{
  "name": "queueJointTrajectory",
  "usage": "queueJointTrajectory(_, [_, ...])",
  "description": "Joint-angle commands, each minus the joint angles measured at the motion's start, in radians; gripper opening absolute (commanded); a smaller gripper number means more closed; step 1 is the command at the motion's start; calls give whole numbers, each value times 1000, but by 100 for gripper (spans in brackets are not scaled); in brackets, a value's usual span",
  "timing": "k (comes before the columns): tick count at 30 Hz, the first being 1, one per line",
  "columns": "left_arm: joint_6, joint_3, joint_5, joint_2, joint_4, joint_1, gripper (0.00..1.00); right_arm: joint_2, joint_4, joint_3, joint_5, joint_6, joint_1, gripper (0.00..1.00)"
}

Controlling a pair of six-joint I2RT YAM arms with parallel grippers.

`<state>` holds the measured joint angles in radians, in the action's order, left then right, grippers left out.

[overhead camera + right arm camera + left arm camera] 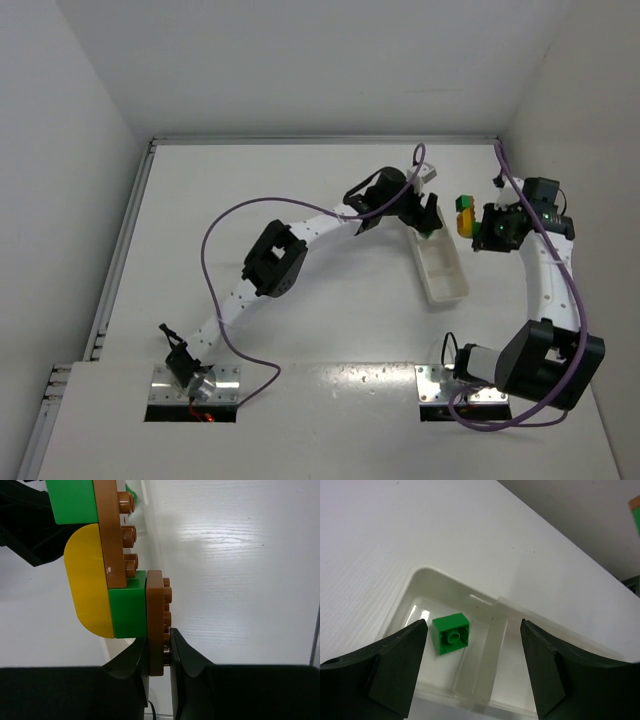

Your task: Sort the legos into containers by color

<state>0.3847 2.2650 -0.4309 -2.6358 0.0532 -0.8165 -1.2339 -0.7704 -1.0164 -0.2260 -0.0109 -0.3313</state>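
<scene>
Pinches a short brown plate (156,615) edge-on in the right gripper (159,642). Left of that plate, touching it: a green brick (127,602), then a yellow rounded piece (90,580). Above-left of the plate, joined on: a longer brown plate (112,530) and a second green brick (72,500). Behind the plate: white table (240,555).

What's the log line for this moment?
left gripper open over tray | green brick in end compartment | right gripper shut on lego stack
</scene>
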Motion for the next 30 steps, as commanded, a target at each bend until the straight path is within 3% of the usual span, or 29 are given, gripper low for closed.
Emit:
queueJointTrajectory(1, [28,61,7,49,60,20,82,-6,14,-48,-61,-32,-3,0])
queueJointTrajectory(6, [80,35,-63,198,97,56,82,14,80,-27,-111,-67,-3,0])
queueJointTrajectory(9, [176,-56,-156,287,129,109,82,24,115,-14,-148,-121,6,0])
queueJointTrajectory(15, [322,-238,-415,411,291,201,80,-10,155,-13,-243,-218,15,0])
queueJointTrajectory(19, [394,-297,-606,433,306,224,79,-45,155,-65,-308,-241,29,0])
queueJointTrajectory(25, [526,-361,-684,433,419,243,78,-55,186,-96,-308,-251,141,0])
queueJointTrajectory(30, [546,-398,-713,444,415,267,78,-55,233,-116,-227,-251,288,0])
